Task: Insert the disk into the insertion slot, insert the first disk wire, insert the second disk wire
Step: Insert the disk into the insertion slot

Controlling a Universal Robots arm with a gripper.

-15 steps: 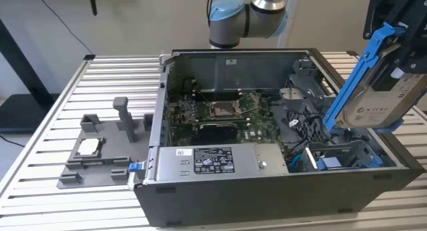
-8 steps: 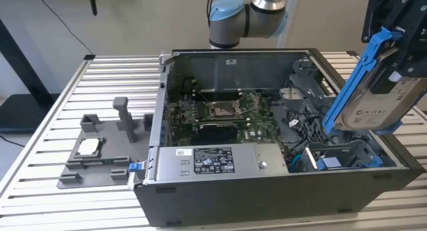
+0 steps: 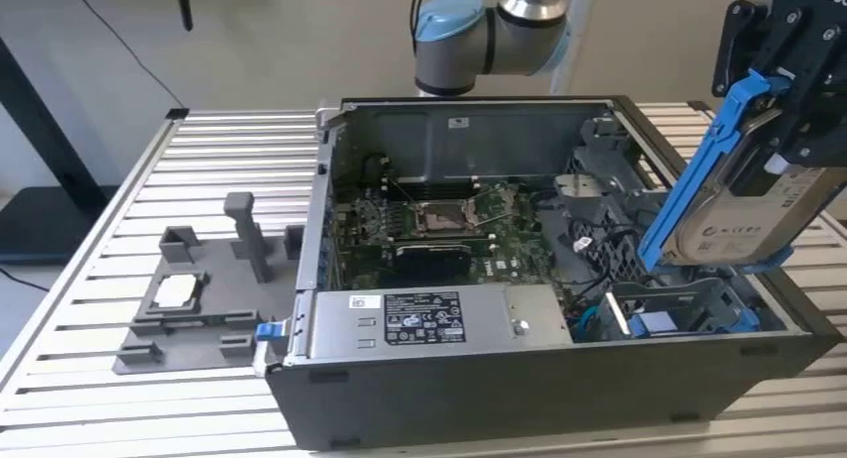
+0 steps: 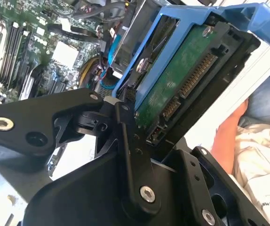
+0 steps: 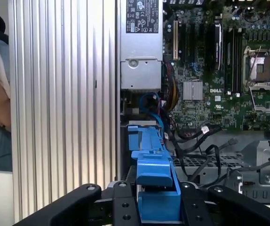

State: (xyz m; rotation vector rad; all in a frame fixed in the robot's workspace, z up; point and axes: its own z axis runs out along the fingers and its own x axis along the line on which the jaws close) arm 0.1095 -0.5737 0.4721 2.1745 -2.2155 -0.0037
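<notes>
The end effector (image 3: 794,131), high at the exterior view's right, grips the disk (image 3: 721,215) firmly between its fingers. The disk hangs tilted, its lower end just above the insertion slot (image 3: 675,309) in the lower right corner of the open computer case (image 3: 530,389). The case wall runs close on the exterior view's right. Black cables (image 3: 596,245) crowd the slot's left side, and the power supply box (image 3: 423,324) lies beyond them. Above the slot is open room.
</notes>
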